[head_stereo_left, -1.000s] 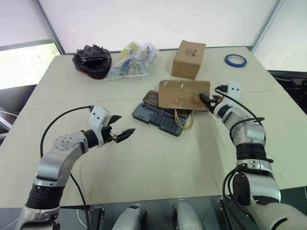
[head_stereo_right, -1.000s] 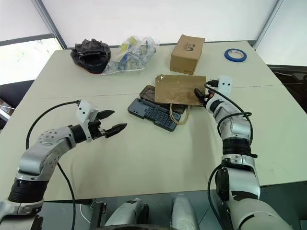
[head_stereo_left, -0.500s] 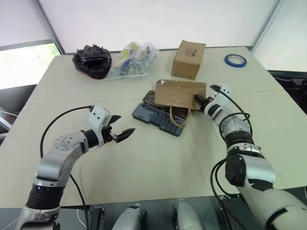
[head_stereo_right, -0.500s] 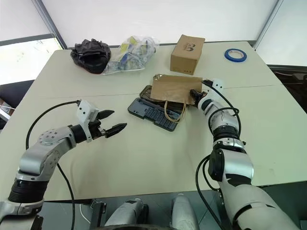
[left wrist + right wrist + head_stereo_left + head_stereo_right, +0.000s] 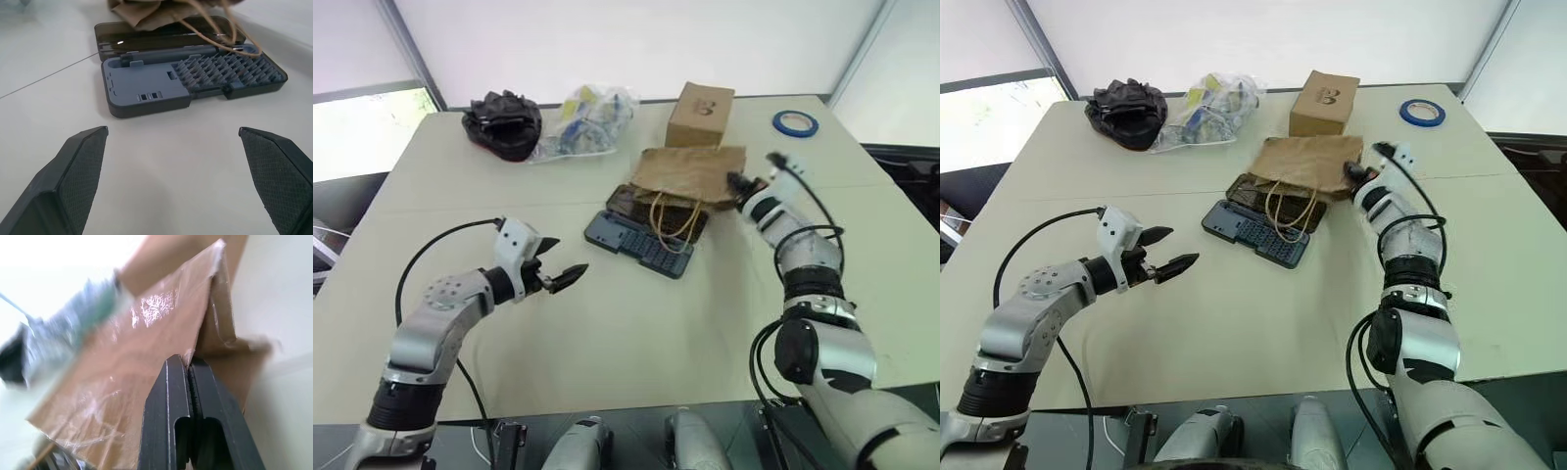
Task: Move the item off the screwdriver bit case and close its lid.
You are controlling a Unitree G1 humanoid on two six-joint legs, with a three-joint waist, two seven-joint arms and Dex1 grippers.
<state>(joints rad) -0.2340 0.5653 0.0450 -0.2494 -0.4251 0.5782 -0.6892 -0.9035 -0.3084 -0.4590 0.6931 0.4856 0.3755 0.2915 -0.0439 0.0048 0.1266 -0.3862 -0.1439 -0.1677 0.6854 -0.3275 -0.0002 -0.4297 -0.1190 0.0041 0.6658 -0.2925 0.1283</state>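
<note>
Brown paper bag point(image 5: 690, 169) now raised at its right edge and tilted, no longer lying flat as a second ago; pinched there by the right pincer point(image 5: 736, 182), fingers point(image 5: 188, 396) pressed tight together on the paper, where earlier still spread at that edge. Looped string handles point(image 5: 672, 213) dangling from the bag's lower edge onto the bit slots beneath. Lower left part of the bag over the far half of the screwdriver bit case point(image 5: 641, 243), contact there hard to judge. Case lying open and flat near the middle of the desk point(image 5: 607, 333), same place as before: grey tray with rows of bit slots on the near side, smoky translucent lid point(image 5: 146, 39) folded back on the far side, more of it uncovered than a second ago. Left pincer point(image 5: 560, 273) unchanged, hovering above the desk left of the case, fingers point(image 5: 80, 161) spread wide, holding nothing, pointed toward the case. Farther off, upright cardboard box point(image 5: 701, 114) just behind the bag, clear plastic bag of items point(image 5: 582, 122) and black crumpled bundle point(image 5: 502, 123) at the far left, blue tape roll point(image 5: 793, 123) at the far right corner, all where seen earlier.
</note>
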